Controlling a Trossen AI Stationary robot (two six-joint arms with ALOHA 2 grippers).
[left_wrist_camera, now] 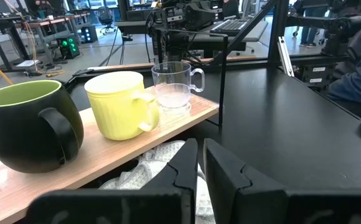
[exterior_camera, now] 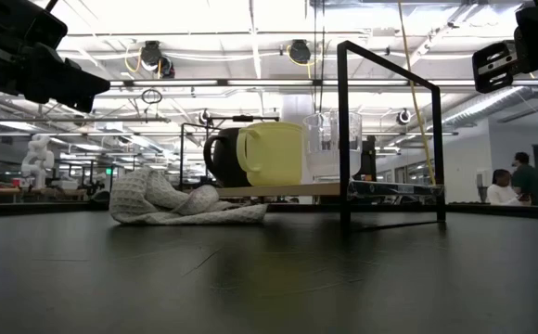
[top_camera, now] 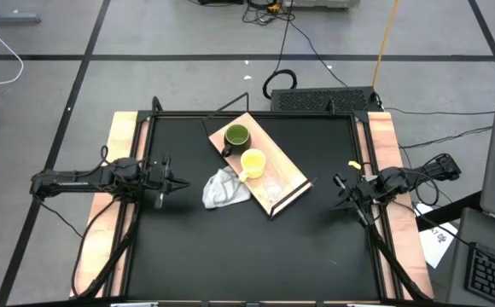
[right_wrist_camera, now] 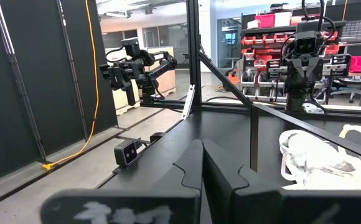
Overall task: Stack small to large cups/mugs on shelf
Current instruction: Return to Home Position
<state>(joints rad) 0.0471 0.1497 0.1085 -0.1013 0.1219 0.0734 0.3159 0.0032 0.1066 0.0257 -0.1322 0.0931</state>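
Note:
The light-wood shelf [top_camera: 292, 177] with a thin dark frame stands slanted in the middle of the table. On it in a row stand the dark green mug [top_camera: 235, 136], the yellow mug [top_camera: 253, 163] and the clear glass cup [top_camera: 275, 187]. They also show in the left wrist view: green mug [left_wrist_camera: 25, 124], yellow mug [left_wrist_camera: 119, 102], glass cup [left_wrist_camera: 174, 87]. My left gripper [top_camera: 179, 182] is shut and empty at the table's left, pointing toward the shelf. My right gripper [top_camera: 340, 193] is shut and empty at the table's right.
A crumpled white cloth [top_camera: 222, 189] lies on the table against the shelf's near-left side, between my left gripper and the shelf. The black tabletop [top_camera: 247, 247] is bare toward the near edge. Wooden side boards [top_camera: 384, 145] flank the table. People stand far off in the room.

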